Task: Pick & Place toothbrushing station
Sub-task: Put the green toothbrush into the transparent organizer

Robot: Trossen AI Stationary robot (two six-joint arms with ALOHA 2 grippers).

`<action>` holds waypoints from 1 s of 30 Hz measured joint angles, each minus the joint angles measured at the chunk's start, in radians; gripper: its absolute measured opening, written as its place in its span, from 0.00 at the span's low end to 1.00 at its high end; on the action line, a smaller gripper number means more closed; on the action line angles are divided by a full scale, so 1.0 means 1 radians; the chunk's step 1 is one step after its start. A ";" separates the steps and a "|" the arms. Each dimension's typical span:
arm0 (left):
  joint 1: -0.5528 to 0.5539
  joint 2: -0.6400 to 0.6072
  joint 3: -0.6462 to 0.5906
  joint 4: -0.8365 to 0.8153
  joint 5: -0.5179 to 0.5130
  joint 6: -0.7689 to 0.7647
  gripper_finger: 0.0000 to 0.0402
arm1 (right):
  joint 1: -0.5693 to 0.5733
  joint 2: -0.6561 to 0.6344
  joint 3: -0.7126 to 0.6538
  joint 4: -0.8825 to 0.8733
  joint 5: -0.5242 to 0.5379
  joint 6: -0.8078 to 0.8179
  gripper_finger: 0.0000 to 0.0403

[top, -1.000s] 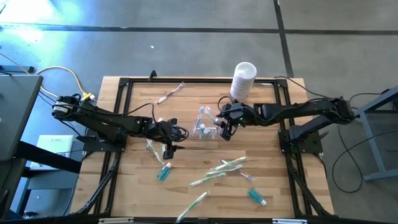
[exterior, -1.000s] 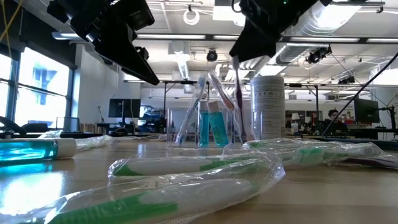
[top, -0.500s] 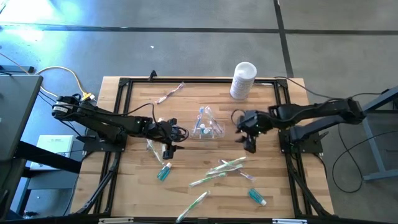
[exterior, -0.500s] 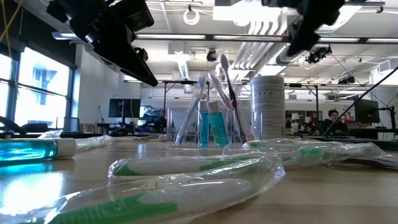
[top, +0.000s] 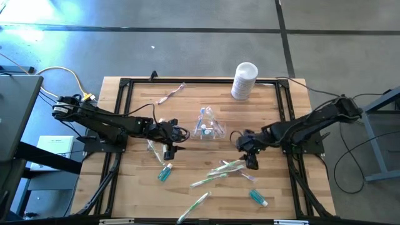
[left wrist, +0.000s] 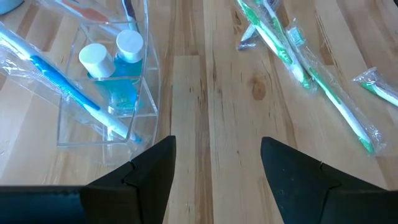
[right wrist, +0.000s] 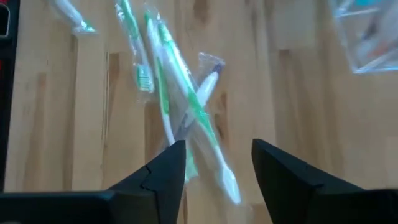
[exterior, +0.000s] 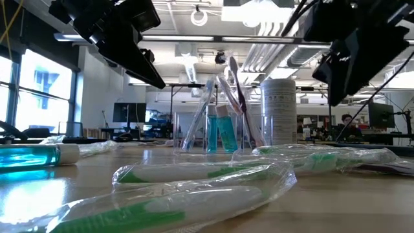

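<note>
The clear plastic cup point(top: 207, 129) stands mid-table, holding two teal tubes with white caps point(left wrist: 118, 68), a white-blue toothbrush point(left wrist: 62, 84) and a pink one point(exterior: 236, 84), which lean on its walls. My left gripper point(top: 175, 134) is open and empty just left of the cup; it also shows in its own wrist view point(left wrist: 217, 140). My right gripper point(top: 249, 152) is open and empty, hovering over wrapped pale green toothbrushes point(right wrist: 180, 93) that lie on the table to the near right of the cup.
A white canister point(top: 244, 80) stands at the far edge. More wrapped toothbrushes point(top: 209, 180) and teal tubes point(top: 164, 173), point(top: 258, 198) lie toward the near edge. A pink wrapped toothbrush point(top: 170, 95) lies far left. A black frame point(top: 125, 84) rims the table.
My right gripper has drawn away from the cup, first toward the table's right edge, then toward the near edge and down over the green toothbrushes. The pink toothbrush that hung under it a second ago now leans in the cup.
</note>
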 joint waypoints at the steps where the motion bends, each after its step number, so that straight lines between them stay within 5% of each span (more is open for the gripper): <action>1: 0.000 0.000 0.000 0.001 0.000 0.000 0.57 | 0.010 0.016 -0.003 0.020 0.003 0.000 0.43; 17: 0.000 0.000 0.000 -0.004 0.000 0.000 0.57 | 0.035 0.305 -0.004 0.120 -0.039 0.000 0.42; 30: 0.000 0.000 0.000 -0.003 0.000 0.000 0.57 | -0.004 0.308 -0.005 0.137 -0.060 -0.082 0.27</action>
